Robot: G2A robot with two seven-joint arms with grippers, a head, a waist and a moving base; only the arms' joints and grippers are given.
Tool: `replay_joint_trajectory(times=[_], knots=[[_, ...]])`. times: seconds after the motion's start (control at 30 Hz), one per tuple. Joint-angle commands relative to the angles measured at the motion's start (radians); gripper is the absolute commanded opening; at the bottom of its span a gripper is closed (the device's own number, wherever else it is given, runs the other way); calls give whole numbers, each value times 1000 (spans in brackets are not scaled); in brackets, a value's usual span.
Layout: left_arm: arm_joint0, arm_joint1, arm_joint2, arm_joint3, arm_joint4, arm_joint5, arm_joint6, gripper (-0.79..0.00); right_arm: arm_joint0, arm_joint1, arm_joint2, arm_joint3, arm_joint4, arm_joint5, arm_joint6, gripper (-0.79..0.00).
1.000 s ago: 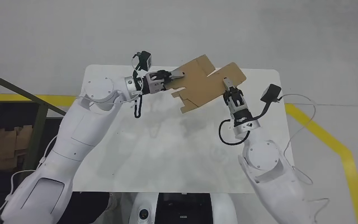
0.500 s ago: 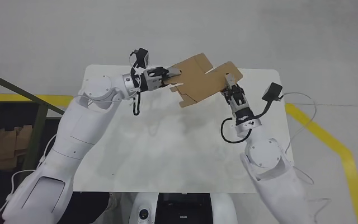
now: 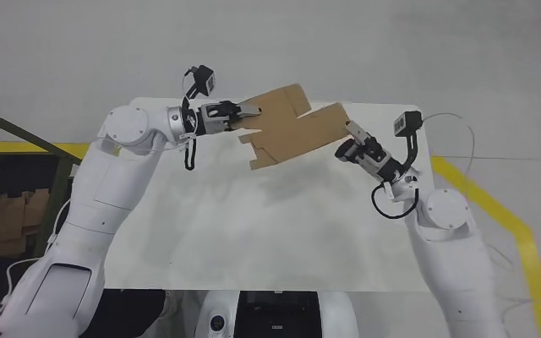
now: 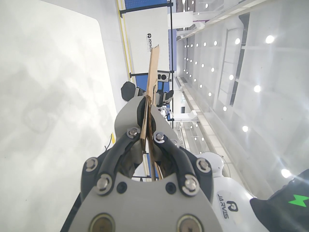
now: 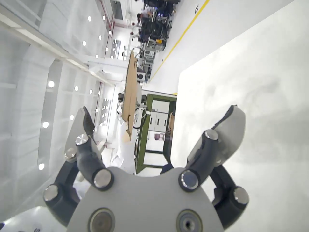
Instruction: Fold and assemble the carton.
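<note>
**A:** What stage is this? The flat brown cardboard carton [image 3: 292, 127] sits upper middle in the top view, over the white table [image 3: 254, 237], and looks totally flat.

**B:** Yeah, early days. The left gripper [image 3: 245, 111] is pinching its left end tight. The right gripper [image 3: 347, 140], at the right end, is spread wide. It's probably not touching, but that's hard to tell from above. Next it likely needs to clamp that end so both can pull the panels open.

Carton [image 3: 292, 125] plain brown cardboard. Table [image 3: 254, 228] white, faint grey mottling. Left gripper [image 4: 146, 107] and right gripper [image 5: 159, 114]: pale grey fingers, black links, silver screws. Yellow floor stripe [image 3: 10, 147] at 9 o'clock. Green rack [image 5: 159, 97].
</note>
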Motion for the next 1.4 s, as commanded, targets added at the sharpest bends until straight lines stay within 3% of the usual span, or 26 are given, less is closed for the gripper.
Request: replay_joint_trajectory(times=[0.0, 0.3, 0.83, 1.37], knots=[[4, 2, -3, -1, 8, -18, -30, -785, 11, 6, 21, 23, 2, -20, 65, 0], [20, 3, 8, 4, -21, -51, -146, -785, 70, 15, 27, 175, 81, -111, 245, 0], [0, -9, 57, -2, -3, -56, -152, -785, 71, 2, -71, 175, 212, -177, 267, 0], [-10, -9, 54, 18, 29, -55, -163, -785, 101, 18, -104, 156, 59, -156, 354, 0]])
